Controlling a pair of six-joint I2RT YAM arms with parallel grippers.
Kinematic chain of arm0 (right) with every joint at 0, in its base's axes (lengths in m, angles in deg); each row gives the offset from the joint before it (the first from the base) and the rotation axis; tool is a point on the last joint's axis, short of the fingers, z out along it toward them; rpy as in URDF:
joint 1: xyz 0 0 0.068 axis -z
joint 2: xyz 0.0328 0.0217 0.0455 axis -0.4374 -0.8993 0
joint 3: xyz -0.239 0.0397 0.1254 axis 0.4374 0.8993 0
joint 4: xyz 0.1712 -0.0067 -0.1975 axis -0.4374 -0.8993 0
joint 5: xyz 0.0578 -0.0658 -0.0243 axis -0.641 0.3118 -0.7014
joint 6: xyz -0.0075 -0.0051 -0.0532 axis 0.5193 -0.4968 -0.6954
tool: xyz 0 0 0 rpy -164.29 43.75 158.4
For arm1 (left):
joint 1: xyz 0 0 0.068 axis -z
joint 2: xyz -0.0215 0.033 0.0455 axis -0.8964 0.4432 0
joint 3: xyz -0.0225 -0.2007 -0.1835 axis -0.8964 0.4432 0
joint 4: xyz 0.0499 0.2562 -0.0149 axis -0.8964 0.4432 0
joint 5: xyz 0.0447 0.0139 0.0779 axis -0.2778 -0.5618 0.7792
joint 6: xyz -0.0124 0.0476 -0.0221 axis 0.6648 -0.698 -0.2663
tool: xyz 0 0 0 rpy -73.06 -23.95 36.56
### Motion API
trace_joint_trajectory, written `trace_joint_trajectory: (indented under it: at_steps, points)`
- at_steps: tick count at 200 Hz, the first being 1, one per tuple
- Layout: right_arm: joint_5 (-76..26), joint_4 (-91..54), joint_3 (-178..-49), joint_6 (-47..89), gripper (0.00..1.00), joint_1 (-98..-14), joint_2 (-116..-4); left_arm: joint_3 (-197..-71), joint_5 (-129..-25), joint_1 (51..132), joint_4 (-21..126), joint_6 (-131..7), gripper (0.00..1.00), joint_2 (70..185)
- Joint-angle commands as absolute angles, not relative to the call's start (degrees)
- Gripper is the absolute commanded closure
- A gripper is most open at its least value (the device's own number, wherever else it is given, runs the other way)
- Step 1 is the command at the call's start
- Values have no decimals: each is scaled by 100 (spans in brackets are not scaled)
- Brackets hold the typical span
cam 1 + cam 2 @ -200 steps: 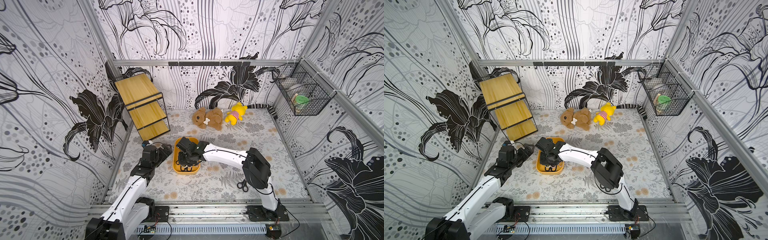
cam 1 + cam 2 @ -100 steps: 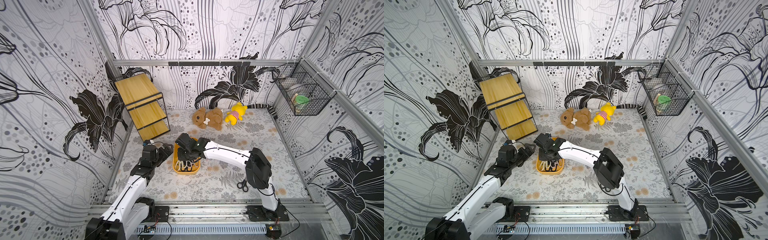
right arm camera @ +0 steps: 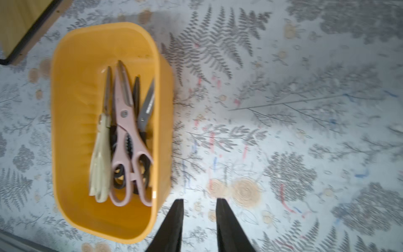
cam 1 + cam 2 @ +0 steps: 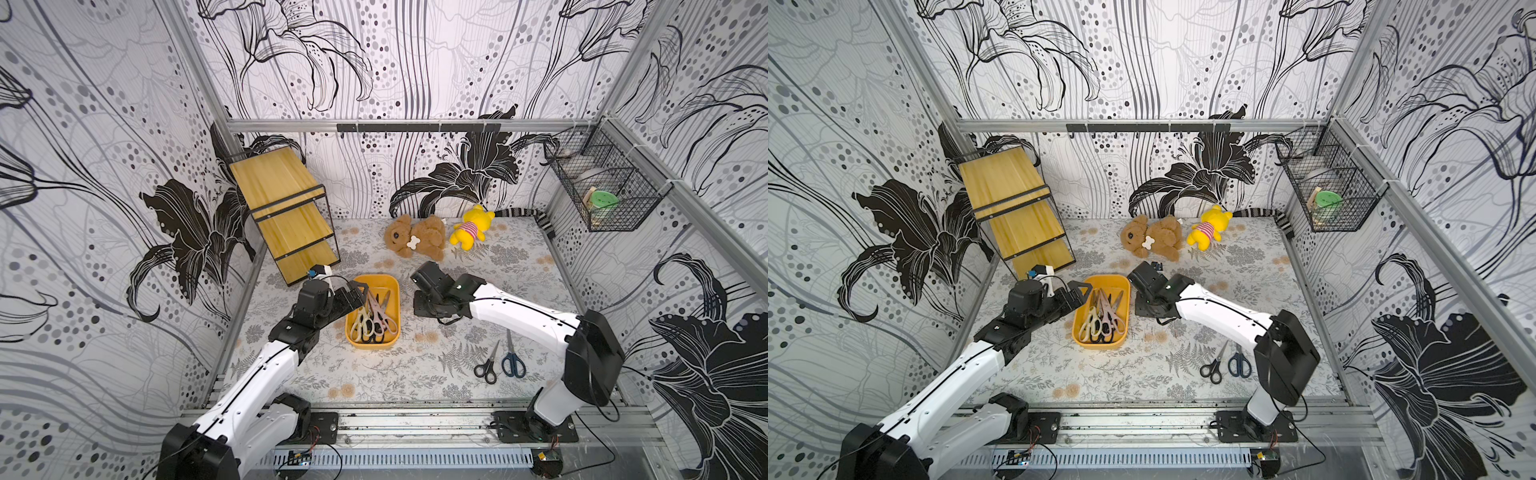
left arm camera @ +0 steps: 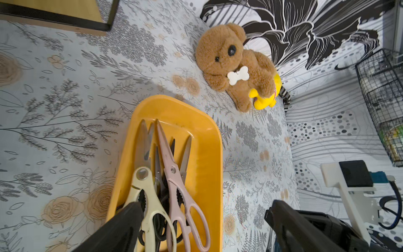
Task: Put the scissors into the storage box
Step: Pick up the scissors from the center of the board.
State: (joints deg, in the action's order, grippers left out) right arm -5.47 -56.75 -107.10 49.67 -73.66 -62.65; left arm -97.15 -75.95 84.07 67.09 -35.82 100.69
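The right gripper (image 3: 199, 201) has left the storage box (image 4: 384, 281) and now hangs just right of it. At the box's left edge the left gripper (image 4: 356, 295) gapes wide, empty. Several scissors (image 4: 374, 318) lie piled inside. The right gripper's jaws stand narrowly apart, holding nothing. Further right, black-handled scissors (image 4: 487, 365) and blue-handled scissors (image 4: 512, 361) lie on the mat (image 4: 374, 374).

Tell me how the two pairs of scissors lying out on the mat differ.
The black-handled scissors are shorter with small loops; the blue-handled scissors are longer with bigger loops. The black-handled pair slants toward the blue-handled pair, which lies nearly straight. Both lie flat, blades closed, tips toward the back wall, outside the storage box.
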Motion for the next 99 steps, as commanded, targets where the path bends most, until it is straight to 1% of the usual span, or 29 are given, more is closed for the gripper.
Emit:
trace_joint_trajectory:
  at_steps: [1,26,44,71,99]
  points:
    - [-375,-6001,-10116,5060,70,-7255,-5818,-9938,-7306,8751,6760,-3815,3,10277]
    - [-328,-6105,-9424,5230,70,-7194,-5456,-10081,-7162,9148,6729,-3819,3,10559]
    - [-507,-6031,-8937,5284,71,-7075,-5234,-10124,-7096,9340,6657,-3781,3,10733]
    - [-767,-5874,-8295,5350,72,-6821,-4941,-10089,-7101,9404,6591,-3668,3,10963]
    - [-842,-5886,-7958,5483,73,-6760,-4733,-10057,-7035,9434,6646,-3683,3,10985]
